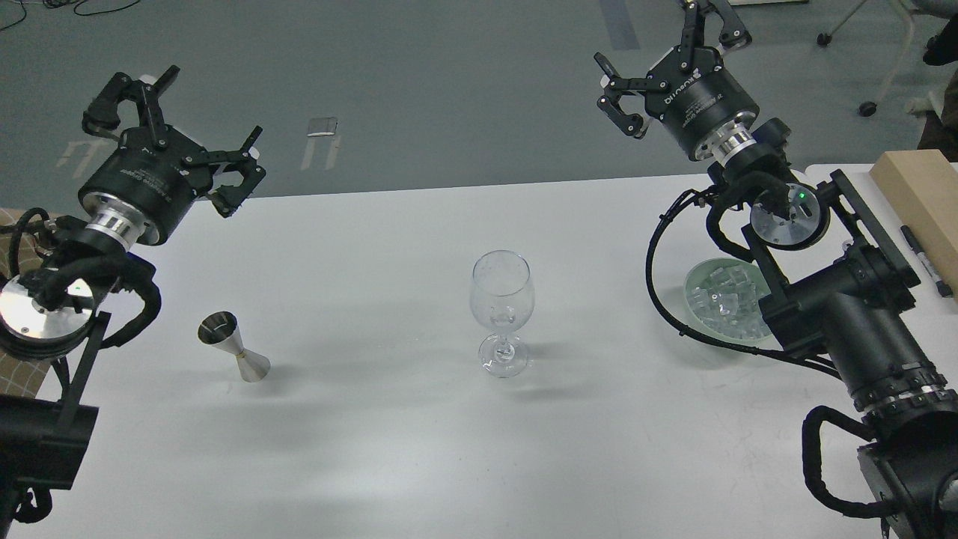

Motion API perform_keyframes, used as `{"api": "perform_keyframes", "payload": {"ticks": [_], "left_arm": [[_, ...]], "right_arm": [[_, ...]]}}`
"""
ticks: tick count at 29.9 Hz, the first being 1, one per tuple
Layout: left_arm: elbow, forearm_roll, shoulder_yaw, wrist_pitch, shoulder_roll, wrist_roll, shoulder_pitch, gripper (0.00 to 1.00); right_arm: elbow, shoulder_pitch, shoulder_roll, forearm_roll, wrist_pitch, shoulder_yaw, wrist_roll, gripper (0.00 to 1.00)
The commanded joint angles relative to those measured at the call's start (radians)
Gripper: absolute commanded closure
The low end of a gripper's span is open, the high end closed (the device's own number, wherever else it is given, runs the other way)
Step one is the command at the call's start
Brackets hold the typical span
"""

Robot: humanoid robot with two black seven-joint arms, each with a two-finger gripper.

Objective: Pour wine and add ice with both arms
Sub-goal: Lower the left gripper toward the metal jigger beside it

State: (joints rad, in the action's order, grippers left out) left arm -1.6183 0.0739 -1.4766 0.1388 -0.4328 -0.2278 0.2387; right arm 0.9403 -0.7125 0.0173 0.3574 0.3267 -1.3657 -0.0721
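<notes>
A white table (389, 449) is seen filling most of the view, with grey floor (449, 90) beyond its far edge. The left arm (45, 314) is raised at the left side, and the left gripper (176, 131) is held above the table's far left corner, fingers spread wide, nothing gripped. The right arm (846, 329) is stretched along the right side, and the right gripper (666, 64) is held high past the table's far edge, fingers likewise spread apart and empty. A wooden block (920, 195) is laid at the far right edge, with a black marker (924, 258) just beside it. A pale green bowl (700, 303) is set on the right of the table, partly hidden by the right arm; the ice (722, 299) is heaped inside it. A wine glass (501, 311) is stood upright at the table's middle, well apart from both grippers, with no wine visible in it. A small steel measuring cup (233, 348) is stood on the left, near the left arm but not touched.
</notes>
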Motion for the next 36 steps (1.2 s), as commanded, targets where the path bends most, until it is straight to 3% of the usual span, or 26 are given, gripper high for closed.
{"api": "perform_keyframes", "payload": {"ticks": [1,4,11,17,30,36], "left_arm": [[-0.026,-0.002,-0.060,0.001,0.043,-0.005,-0.062,0.02],[-0.060,-0.003,-0.099,0.001,0.091,-0.024,-0.131,0.02],[-0.143,-0.029,-0.151,0.005,0.160,-0.024,-0.254,0.02],[-0.146,-0.032,-0.192,-0.002,0.170,-0.024,-0.323,0.02],[-0.147,-0.034,-0.215,-0.024,0.207,-0.024,-0.397,0.02],[-0.147,-0.034,-0.215,-0.076,0.223,-0.024,-0.449,0.02]], "right_arm": [[0.000,0.001,0.000,0.000,0.000,0.002,0.000,0.00],[-0.001,0.002,-0.007,0.002,0.000,0.004,0.000,0.00],[-0.001,0.004,-0.007,0.002,0.000,0.007,0.000,0.00],[-0.001,0.004,-0.010,0.002,0.000,0.007,0.000,0.00],[-0.008,0.013,-0.014,0.002,0.000,0.007,0.000,0.00],[-0.008,0.013,-0.016,0.002,0.000,0.007,0.000,0.00]]}}
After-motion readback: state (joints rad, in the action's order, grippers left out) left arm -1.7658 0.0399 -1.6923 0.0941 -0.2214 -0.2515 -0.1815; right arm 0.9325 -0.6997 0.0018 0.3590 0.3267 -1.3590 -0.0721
